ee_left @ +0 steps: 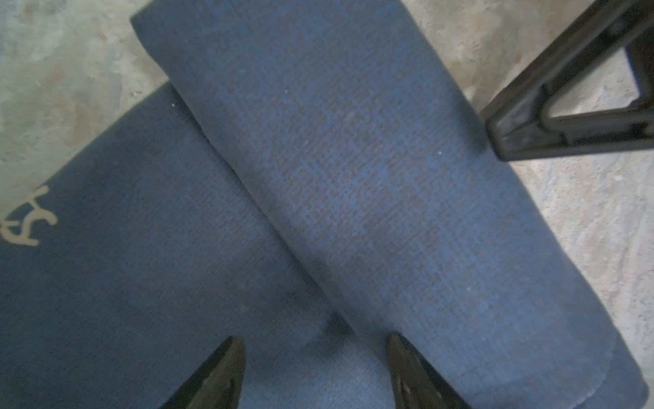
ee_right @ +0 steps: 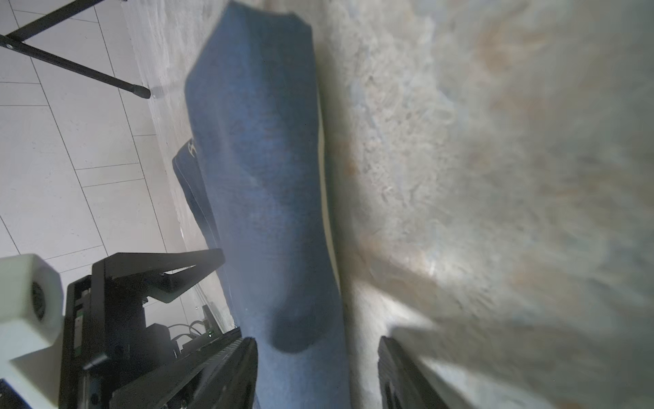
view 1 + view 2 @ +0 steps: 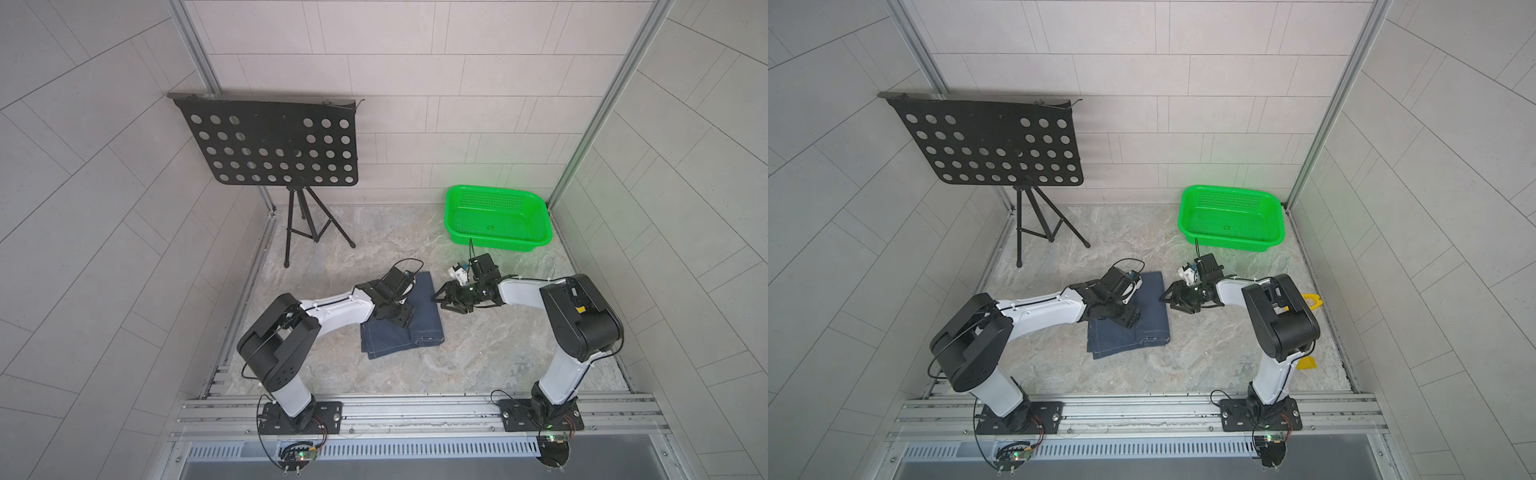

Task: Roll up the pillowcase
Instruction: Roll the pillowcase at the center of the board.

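The dark blue pillowcase (image 3: 419, 320) (image 3: 1152, 316) lies mid-table, partly rolled: a thick rolled part (image 1: 354, 177) rests on a flat layer carrying a pale print (image 1: 28, 219). My left gripper (image 3: 404, 318) (image 1: 315, 350) is low over the cloth's left side, open, its tips straddling the edge of the roll. At the roll's right edge my right gripper (image 3: 440, 301) (image 2: 316, 350) is open too. The roll (image 2: 262, 177) lies against one of its fingers, with bare table before the other. One right finger (image 1: 566, 117) shows in the left wrist view.
A green plastic basket (image 3: 498, 216) stands at the back right. A black perforated music stand (image 3: 270, 141) on a tripod (image 3: 307, 224) is at the back left. A yellow object (image 3: 1312, 301) lies behind the right arm. Walls enclose the marbled table (image 3: 478, 353).
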Tool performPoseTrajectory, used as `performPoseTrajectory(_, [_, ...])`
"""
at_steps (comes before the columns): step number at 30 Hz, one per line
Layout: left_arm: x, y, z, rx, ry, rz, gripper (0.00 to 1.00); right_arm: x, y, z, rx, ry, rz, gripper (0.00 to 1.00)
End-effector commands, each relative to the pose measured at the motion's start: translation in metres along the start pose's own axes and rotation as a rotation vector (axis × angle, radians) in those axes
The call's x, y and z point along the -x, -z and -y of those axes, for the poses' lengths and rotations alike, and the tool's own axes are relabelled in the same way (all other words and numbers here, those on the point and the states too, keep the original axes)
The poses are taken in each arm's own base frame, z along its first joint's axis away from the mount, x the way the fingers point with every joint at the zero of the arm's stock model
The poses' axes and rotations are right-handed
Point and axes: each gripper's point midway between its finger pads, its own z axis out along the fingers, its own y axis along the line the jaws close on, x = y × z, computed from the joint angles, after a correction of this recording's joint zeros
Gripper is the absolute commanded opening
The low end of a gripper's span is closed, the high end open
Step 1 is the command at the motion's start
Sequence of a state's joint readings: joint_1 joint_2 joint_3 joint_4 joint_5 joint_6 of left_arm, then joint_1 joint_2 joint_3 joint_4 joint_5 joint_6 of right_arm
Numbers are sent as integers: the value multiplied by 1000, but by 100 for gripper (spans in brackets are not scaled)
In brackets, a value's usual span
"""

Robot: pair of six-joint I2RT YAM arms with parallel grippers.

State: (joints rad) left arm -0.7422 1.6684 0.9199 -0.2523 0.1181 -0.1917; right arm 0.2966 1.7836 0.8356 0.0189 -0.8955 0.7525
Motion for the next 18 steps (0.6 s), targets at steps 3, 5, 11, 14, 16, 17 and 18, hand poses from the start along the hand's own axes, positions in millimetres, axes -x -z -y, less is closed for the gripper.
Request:
performPoseTrajectory(3, [-6, -4, -3, 24, -24, -26, 71, -2, -14, -4, 52, 4, -12, 58])
performPoseTrajectory(5, [-7, -6, -3, 24, -27, -37, 70, -3, -16, -9, 91, -7, -14, 54])
performPoseTrajectory(11, [-8, -7, 1, -1, -17, -45, 71, 1, -9, -28, 153, 23, 12, 31])
performPoseTrajectory(14, [-2, 0, 5, -21, -6, -32, 71, 0, -7, -27, 137, 25, 14, 13])
performPoseTrajectory(16, [3, 8, 8, -32, -3, -23, 72, -3, -3, -25, 100, 47, 13, 8])
performPoseTrajectory(17, [4, 12, 8, -31, -4, -18, 72, -5, 1, -22, 56, 66, 5, 7])
performPoseTrajectory(18, [7, 17, 8, -27, -3, -11, 73, -7, 6, -17, -5, 90, -2, 6])
